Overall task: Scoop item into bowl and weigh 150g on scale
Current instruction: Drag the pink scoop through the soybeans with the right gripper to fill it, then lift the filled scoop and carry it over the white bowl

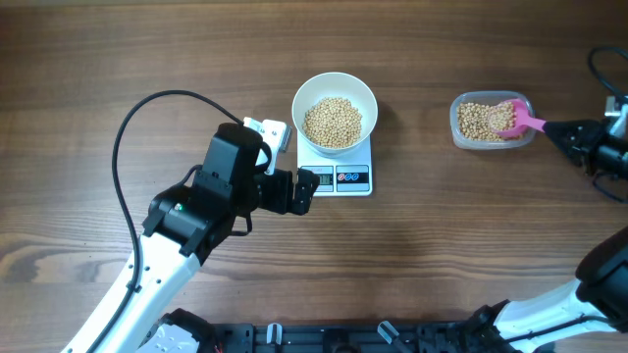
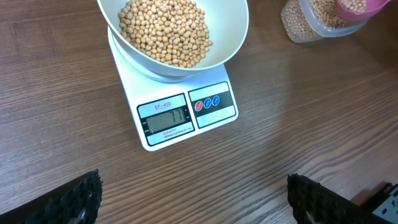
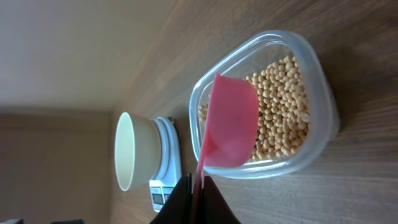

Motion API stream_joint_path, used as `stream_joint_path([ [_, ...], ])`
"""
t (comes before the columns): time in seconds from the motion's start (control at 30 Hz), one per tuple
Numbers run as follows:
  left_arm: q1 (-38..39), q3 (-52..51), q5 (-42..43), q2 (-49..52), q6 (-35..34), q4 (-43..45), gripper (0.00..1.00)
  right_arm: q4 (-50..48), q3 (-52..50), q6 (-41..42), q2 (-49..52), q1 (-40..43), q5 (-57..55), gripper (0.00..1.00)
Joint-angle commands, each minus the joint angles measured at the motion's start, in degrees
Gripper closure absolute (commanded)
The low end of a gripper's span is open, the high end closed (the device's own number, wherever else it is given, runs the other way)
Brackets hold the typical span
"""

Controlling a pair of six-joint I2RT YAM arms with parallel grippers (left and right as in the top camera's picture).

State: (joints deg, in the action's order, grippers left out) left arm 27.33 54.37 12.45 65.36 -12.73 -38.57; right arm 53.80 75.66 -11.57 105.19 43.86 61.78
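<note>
Beans (image 1: 332, 122): tan, pea-sized, heaped in white bowl (image 1: 365, 93) standing on scale (image 1: 345, 178), just ahead of left gripper (image 1: 306, 189). Its fingers (image 2: 71, 199) are spread wide and hold nothing. Further beans lie in clear tub (image 1: 458, 126), directly beyond right gripper (image 1: 551, 127). Its fingers (image 3: 177, 205) are pressed together, pinching handle of pink scoop (image 1: 518, 118). Scoop's cup sits over tub's beans.

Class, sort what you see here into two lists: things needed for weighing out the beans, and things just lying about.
Needed: beans, bowl, scale, tub, pink scoop in the right claw.
Lying about: just the left arm's black cable, over the table.
</note>
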Motion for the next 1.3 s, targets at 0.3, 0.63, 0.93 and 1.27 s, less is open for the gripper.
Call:
stream_joint_path([
  [0.3, 0.31, 0.0, -0.09, 0.33, 0.31, 0.17, 0.0, 1.88, -0.37, -0.5, 1.36, 1.77, 8.09, 0.96],
  [0.63, 0.31, 0.0, -0.09, 0.33, 0.31, 0.17, 0.0, 3.06, -0.37, -0.44, 1.36, 1.38, 19.15, 0.96],
  [0.93, 0.31, 0.0, -0.09, 0.33, 0.31, 0.17, 0.0, 3.91, -0.37, 1.77, 1.36, -2.93, 22.84, 0.96],
  [1.27, 0.31, 0.0, -0.09, 0.33, 0.31, 0.17, 0.0, 2.08, -0.37, 7.74, 1.33, -14.97, 23.52, 0.96],
])
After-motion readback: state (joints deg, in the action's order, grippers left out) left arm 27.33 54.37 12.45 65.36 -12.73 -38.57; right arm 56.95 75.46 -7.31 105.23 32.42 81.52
